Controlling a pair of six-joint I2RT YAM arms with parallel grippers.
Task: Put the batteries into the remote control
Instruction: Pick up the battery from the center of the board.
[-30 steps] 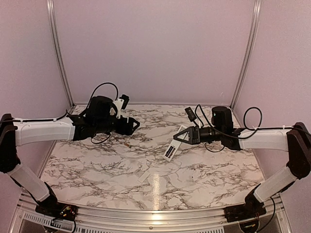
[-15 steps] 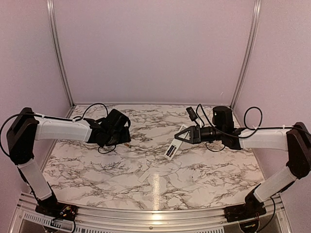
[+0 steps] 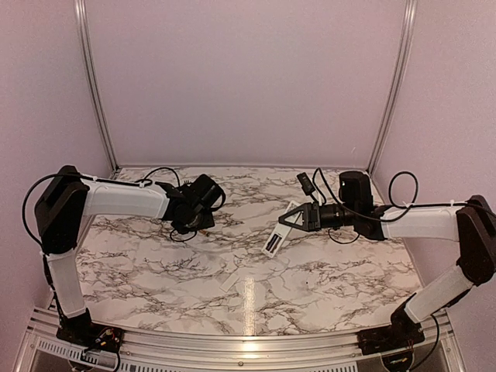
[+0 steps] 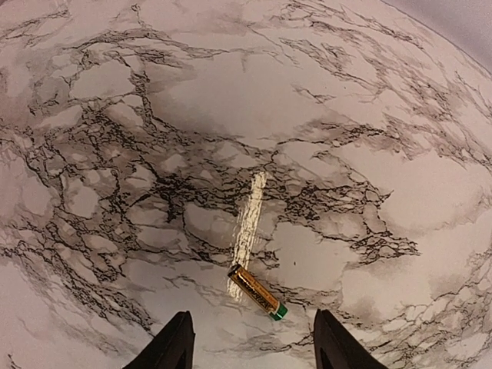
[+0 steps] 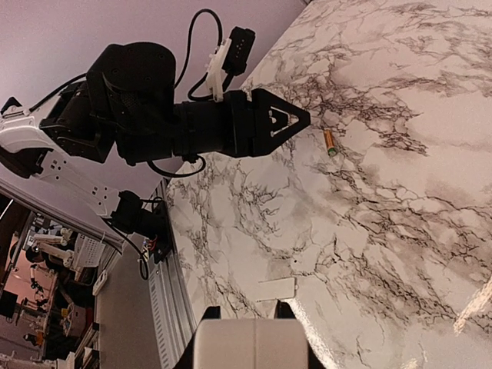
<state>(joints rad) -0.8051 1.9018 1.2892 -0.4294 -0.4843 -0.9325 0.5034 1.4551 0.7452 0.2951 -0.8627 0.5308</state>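
One battery (image 4: 256, 292), gold with a green end, lies on the marbled desk (image 4: 115, 154) at the left. The left pincer (image 4: 252, 317) hangs over it, its fingers spread wide on either side and gripping nothing. A short white cover plate (image 3: 232, 280) lies flat near the middle. Further right, the right pincer (image 3: 287, 220) is clamped on the upper end of the remote control (image 3: 273, 239). It is held slanted, dark recess facing up, with its lower end toward the desk. Whether that end touches, I cannot tell.
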